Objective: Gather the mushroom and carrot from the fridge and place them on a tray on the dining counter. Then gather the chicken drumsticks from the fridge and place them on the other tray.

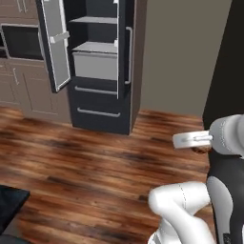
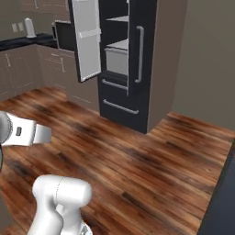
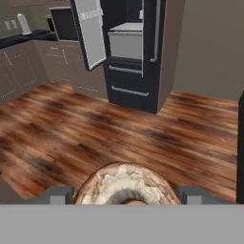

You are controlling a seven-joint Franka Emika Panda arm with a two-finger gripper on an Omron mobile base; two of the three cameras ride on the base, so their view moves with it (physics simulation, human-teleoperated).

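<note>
The mushroom (image 3: 125, 183), a brown rounded cap with a pale mottled underside, sits between my gripper's (image 3: 125, 196) two fingertips (image 3: 58, 194) at the bottom of the hand view. The gripper is shut on it. A bit of brown, the mushroom (image 1: 202, 149), shows under the white hand in the left base view. The black fridge (image 1: 100, 102) (image 2: 133, 92) (image 3: 136, 81) stands well ahead across the wooden floor, its left door (image 1: 55, 43) swung open. Bare shelves and a pale drawer show inside. The carrot, chicken drumsticks and trays are out of view; a corner of the dining counter shows at the bottom left of the left base view.
Brown cabinets with a black oven panel (image 1: 21, 42) stand left of the fridge. A black-topped counter with taupe drawers (image 3: 19, 57) runs along the far left. A dark upright edge (image 2: 225, 197) is close on my right. Wooden floor (image 3: 95, 128) lies open between me and the fridge.
</note>
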